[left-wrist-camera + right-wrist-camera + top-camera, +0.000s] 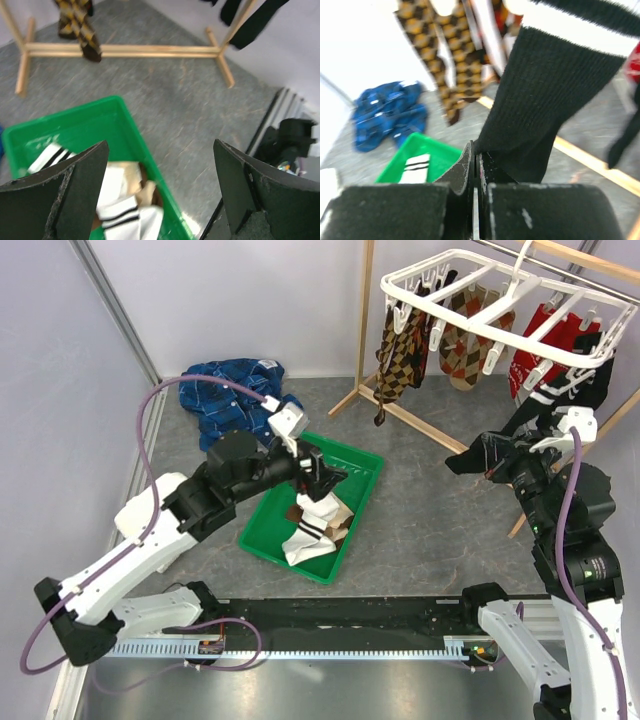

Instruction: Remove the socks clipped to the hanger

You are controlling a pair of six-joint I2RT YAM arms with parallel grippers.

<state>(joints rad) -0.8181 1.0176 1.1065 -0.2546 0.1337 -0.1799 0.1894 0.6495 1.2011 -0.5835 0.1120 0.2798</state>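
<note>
my right pincer is clenched tight on the lower end of a black sock with white stripes, the cloth pinched between the pads with no gap showing. that sock hangs from the right side of the white hanger, next to the red socks; brown argyle socks dangle from its left side. my left pincer is spread wide with nothing in it, hovering over the green bin, where white striped and tan socks lie in a heap. a blue cloth sits on the table behind the bin.
</note>
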